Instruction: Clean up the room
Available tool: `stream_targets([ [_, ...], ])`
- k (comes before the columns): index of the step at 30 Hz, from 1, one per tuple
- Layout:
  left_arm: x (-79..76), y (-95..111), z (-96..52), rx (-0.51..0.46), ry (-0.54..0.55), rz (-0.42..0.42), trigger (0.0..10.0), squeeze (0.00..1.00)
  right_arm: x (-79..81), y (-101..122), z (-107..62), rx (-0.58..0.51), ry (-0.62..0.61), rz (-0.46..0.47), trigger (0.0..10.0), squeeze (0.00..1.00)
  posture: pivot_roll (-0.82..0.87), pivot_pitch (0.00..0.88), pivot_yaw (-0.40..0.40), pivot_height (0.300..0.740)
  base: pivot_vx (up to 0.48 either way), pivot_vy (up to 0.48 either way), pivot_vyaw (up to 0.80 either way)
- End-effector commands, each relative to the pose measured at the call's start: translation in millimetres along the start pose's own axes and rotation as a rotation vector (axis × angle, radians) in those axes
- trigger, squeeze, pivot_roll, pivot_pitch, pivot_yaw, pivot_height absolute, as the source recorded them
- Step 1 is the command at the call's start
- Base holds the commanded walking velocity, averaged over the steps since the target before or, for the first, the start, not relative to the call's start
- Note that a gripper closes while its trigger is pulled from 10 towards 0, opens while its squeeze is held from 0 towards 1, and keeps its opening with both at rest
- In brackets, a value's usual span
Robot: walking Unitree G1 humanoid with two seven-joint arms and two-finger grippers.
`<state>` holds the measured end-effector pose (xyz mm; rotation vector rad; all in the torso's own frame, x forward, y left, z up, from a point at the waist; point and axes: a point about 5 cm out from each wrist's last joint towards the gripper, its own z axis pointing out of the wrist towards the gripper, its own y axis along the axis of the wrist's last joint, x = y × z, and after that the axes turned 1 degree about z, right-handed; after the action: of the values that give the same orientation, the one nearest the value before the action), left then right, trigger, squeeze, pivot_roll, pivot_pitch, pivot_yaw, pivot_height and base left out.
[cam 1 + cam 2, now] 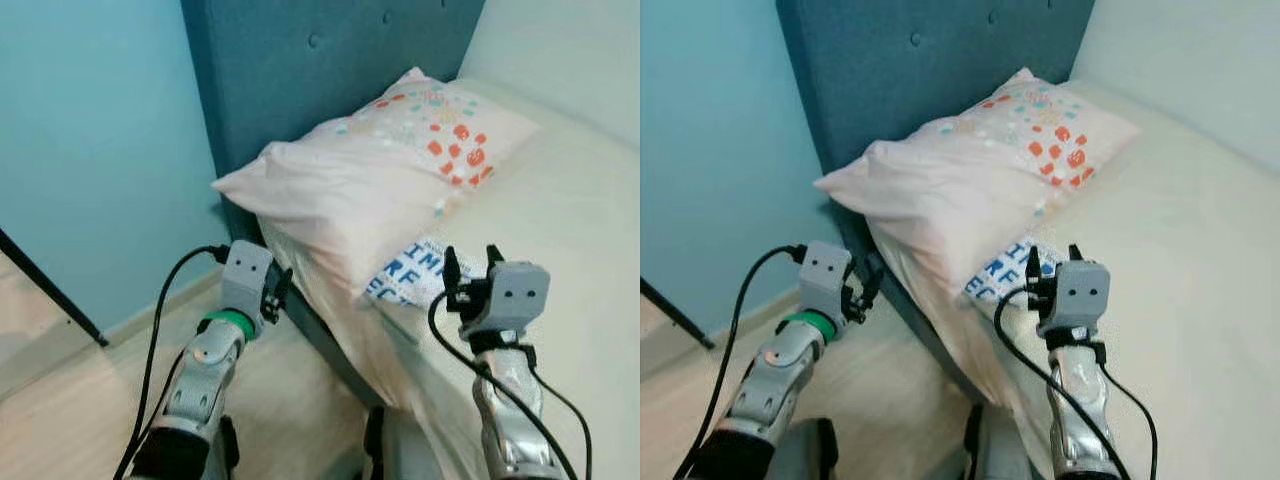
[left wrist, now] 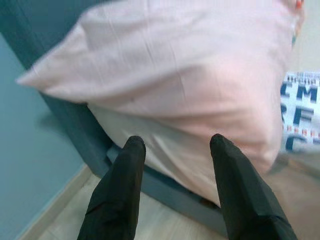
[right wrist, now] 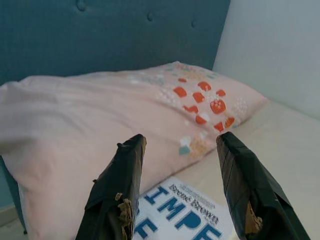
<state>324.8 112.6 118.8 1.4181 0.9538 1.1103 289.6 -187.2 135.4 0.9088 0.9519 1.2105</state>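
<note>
Right gripper (image 3: pixel 180 192) jaws apart above book (image 3: pixel 182 217), beside pillow (image 3: pixel 100 115)

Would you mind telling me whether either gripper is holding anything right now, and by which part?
Nothing is held. The left gripper is open before the pillow; the right gripper is open above the book.

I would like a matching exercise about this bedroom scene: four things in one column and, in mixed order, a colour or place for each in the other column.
Things:
1. pillow
2. book
3. headboard
4. left gripper

Descriptions:
A. dark teal, with buttons
B. pale pink, with orange and teal spots at one end
C. beside the bed's edge, above the wooden floor
D. white cover with blue letters, partly under the pillow

Pairs: 1-B, 2-D, 3-A, 4-C
</note>
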Motion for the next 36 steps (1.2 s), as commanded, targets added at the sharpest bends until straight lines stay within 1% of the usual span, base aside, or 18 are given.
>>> stream_targets([
  [1, -2.0, -4.1, -0.2, 0.010, -0.001, -0.009, 10.0, 0.00, -1.3, -4.1, -2.3, 0.024, -0.007, -0.003, 10.0, 0.00, -0.01, 0.041, -0.024, 0.657, 0.000, 0.000, 0.00],
  [3, -6.3, -2.7, 2.8, 0.005, -0.012, -0.002, 10.0, 0.00, -1.8, -3.9, -1.4, 0.023, -0.010, -0.004, 10.0, 0.00, -0.02, 0.044, -0.022, 0.667, 0.000, 0.000, 0.00],
  [6, -8.4, -1.8, 4.3, 0.002, -0.016, 0.000, 10.0, 0.00, -2.9, -4.2, -1.4, 0.025, -0.012, -0.005, 10.0, 0.00, -0.02, 0.046, -0.022, 0.677, 0.000, 0.000, 0.00],
  [9, -8.8, -1.6, 4.8, 0.001, -0.015, -0.001, 10.0, 0.00, -4.1, -5.0, -1.6, 0.026, -0.015, -0.007, 10.0, 0.00, -0.02, 0.046, -0.022, 0.682, 0.000, 0.000, 0.00],
  [12, -9.9, -2.4, 5.7, 0.004, -0.013, 0.003, 10.0, 0.00, -6.3, -6.0, -1.9, 0.028, -0.022, -0.009, 10.0, 0.00, -0.03, 0.048, -0.023, 0.697, 0.000, 0.000, 0.00],
  [23, -10.7, -3.4, 6.6, -0.001, -0.006, 0.001, 10.0, 0.00, -5.0, -7.6, -1.7, 0.037, -0.024, -0.002, 10.0, 0.00, -0.02, 0.048, -0.028, 0.727, 0.000, 0.000, 0.00],
  [27, -10.3, -4.6, 5.8, 0.001, -0.003, -0.001, 10.0, 0.00, -5.7, -9.7, -2.0, 0.049, -0.042, 0.005, 10.0, 0.00, -0.02, 0.048, -0.028, 0.737, 0.000, 0.000, 0.00],
  [30, -8.9, -7.9, 3.5, 0.010, 0.000, 0.000, 10.0, 0.00, -6.2, -19.5, -4.6, 0.099, -0.063, 0.046, 10.0, 0.00, -0.02, 0.048, -0.028, 0.737, -0.180, 0.000, 0.00],
  [32, -8.9, -7.9, 3.5, 0.010, 0.000, 0.000, 10.0, 0.00, -6.2, -19.5, -4.6, 0.099, -0.063, 0.046, 10.0, 0.00, -0.02, 0.048, -0.028, 0.737, -0.296, 0.000, 0.00],
  [36, -5.3, -12.7, 0.5, 0.026, 0.008, 0.015, 10.0, 0.00, -2.7, -32.2, -10.4, 0.156, -0.056, 0.074, 10.0, 0.00, -0.02, 0.046, -0.023, 0.737, -0.397, 0.000, 0.00],
])
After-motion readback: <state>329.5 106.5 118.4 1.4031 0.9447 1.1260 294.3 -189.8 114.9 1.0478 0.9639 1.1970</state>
